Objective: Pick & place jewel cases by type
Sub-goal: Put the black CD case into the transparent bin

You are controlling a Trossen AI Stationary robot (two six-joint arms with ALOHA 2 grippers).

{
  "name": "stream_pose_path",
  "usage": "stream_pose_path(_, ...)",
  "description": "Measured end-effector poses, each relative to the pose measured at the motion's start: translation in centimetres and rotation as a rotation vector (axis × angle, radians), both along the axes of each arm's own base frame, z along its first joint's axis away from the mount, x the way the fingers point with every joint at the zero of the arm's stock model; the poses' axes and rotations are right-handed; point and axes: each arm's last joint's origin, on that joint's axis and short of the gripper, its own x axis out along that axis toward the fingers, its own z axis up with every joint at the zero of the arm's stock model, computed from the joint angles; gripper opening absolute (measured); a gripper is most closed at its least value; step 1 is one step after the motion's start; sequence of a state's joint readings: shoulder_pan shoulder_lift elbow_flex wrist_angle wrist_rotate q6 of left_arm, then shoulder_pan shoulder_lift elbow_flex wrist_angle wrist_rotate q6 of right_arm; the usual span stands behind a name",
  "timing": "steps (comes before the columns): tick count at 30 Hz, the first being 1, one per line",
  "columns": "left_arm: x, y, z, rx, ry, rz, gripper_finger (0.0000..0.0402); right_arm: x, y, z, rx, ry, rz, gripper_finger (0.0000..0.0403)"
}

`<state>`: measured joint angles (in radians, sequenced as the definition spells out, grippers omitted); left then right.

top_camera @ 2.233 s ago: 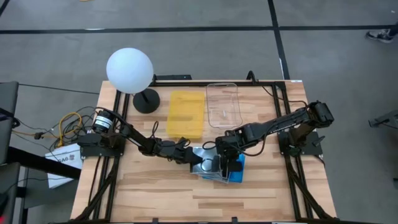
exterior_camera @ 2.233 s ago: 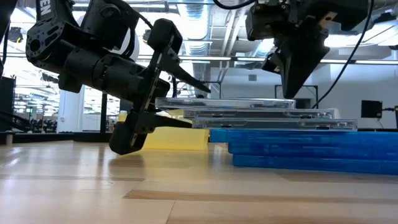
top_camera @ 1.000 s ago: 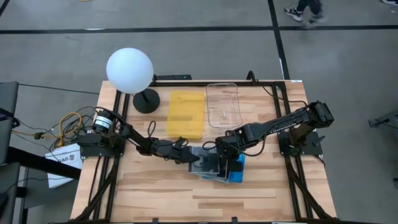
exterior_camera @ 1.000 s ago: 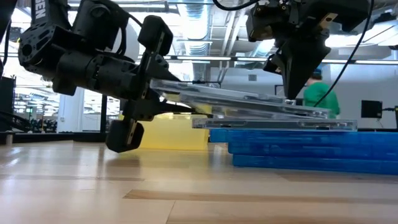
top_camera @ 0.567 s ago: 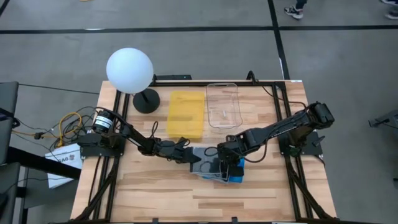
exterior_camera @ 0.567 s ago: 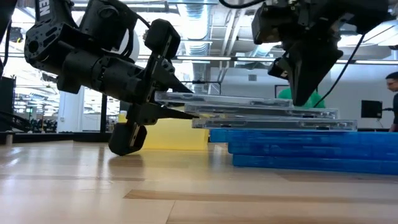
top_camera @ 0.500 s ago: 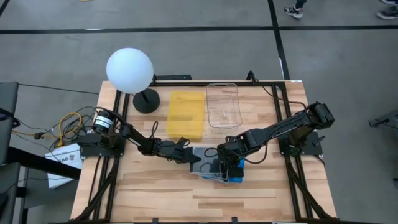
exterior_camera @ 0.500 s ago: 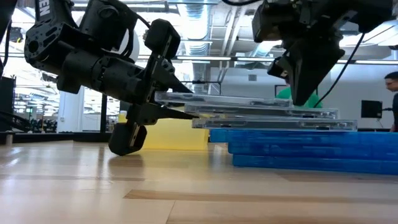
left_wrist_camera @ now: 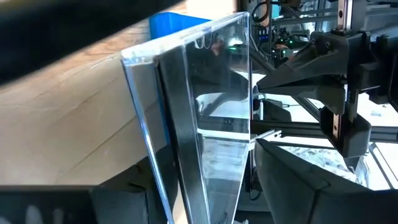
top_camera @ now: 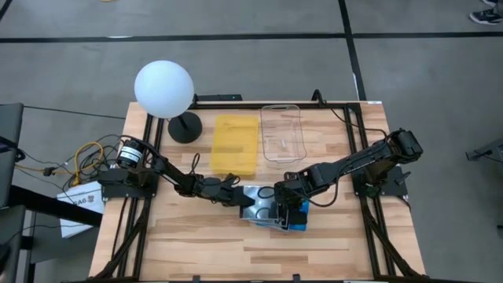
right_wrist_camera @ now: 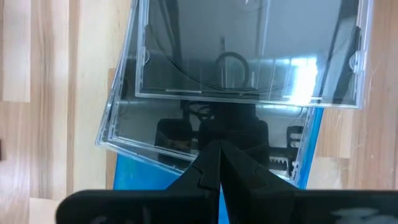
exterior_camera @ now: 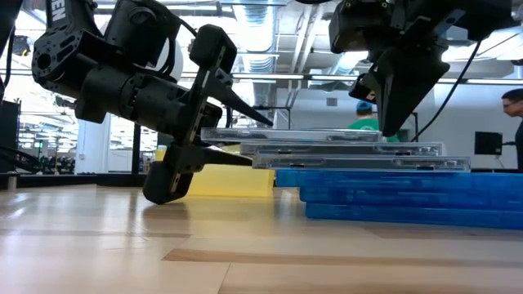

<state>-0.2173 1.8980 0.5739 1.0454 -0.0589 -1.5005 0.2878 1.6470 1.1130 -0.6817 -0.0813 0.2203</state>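
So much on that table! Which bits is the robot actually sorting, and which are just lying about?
Part of the job:
- clear square plastic jewel cases, top of the stack
- bright blue jewel cases, beneath them
- left gripper, jaws open around the top clear case's edge
- right gripper, shut, tip at the stack's top

Just lying about:
- flat yellow tray
- clear rectangular plastic container
- white globe lamp

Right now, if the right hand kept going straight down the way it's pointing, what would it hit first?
The right hand, fingers shut, points down at the stack, so it would most likely meet the top clear jewel case first. It hangs just at that case's far edge, so it may already touch it, or catch the clear case beneath.
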Motion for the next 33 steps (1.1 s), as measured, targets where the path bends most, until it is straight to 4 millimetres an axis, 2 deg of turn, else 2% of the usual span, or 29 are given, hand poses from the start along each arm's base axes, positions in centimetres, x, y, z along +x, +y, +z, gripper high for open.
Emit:
stream_pose_path(6, -0.2, 0.0, -0.2, 0.001, 0.006, -0.001, 0.0206, 0.1, 0.0, 0.1, 0.005, -0.016, 0.0, 0.0)
stream_pose_path(13, -1.6, 0.2, -0.5, -0.037, -0.027, 0.018, 0.0206, 0.1, 0.0, 0.0, 0.003, -0.012, 0.001, 0.0)
stream_pose_path(33, -2.0, 0.2, -0.7, -0.042, -0.024, -0.044, 0.0206, 0.1, 0.0, 0.0, 0.007, -0.005, -0.015, 0.0)
